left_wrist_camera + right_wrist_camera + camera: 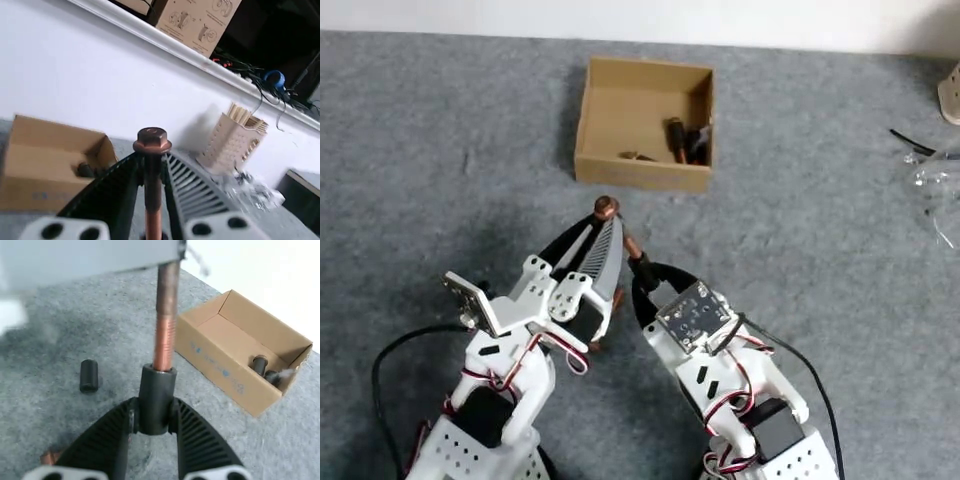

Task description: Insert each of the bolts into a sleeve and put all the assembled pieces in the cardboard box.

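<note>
My left gripper [603,224] is shut on a copper bolt [152,186] just under its hexagonal head, which sticks out past the fingertips. The bolt's threaded end [164,335] meets the top of a black sleeve [156,399], and my right gripper [155,416] is shut on that sleeve. Both grippers meet above the carpet, a short way in front of the cardboard box [640,172]. Dark assembled pieces [685,140] lie in the box's right corner. A loose black sleeve [89,375] and another copper bolt [49,457] lie on the carpet near the arms.
Grey carpet [440,180] covers the table, with open room to the left and right of the box. Clear plastic items and a cable [928,168] lie at the far right. A beige holder with sticks [231,141] stands by the white wall.
</note>
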You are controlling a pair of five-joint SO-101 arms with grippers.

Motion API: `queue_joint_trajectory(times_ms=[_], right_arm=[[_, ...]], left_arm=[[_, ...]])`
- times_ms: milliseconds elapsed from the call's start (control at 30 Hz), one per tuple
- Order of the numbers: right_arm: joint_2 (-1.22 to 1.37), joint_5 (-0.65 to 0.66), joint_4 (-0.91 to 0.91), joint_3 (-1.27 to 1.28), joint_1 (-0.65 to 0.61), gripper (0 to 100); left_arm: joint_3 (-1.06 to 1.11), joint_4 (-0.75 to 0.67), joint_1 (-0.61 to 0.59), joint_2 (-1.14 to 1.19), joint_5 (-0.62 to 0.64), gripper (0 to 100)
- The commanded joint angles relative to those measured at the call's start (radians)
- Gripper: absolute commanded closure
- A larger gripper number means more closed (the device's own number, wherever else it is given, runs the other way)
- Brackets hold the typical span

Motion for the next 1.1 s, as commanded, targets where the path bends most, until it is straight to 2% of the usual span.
queue_joint_trajectory(times_ms=[0, 200, 667, 833, 900, 1067], right_arm=[[-0.018, -0.011, -0.007, -0.041, -0.024, 99.3], [-0.018, -0.009, -0.008, -0.042, 0.013, 99.3], [-0.018, -0.009, -0.007, -0.039, 0.035, 99.3], [-0.018, -0.014, -0.007, -0.039, 0.094, 99.3], [-0.018, -0.012, -0.008, -0.024, 0.097, 99.3], [-0.018, -0.009, -0.067, 0.033, 0.097, 99.3]], left_arm=[[0.019, 0.009, 0.041, -0.001, 0.009, 99], [0.012, 0.083, 0.045, -0.008, 0.121, 99], [0.019, 0.089, 0.067, -0.008, 0.120, 99], [0.019, 0.091, 0.065, -0.004, 0.118, 98], [0.019, 0.092, 0.068, -0.001, 0.118, 93], [0.019, 0.150, 0.111, -0.001, 0.118, 72]])
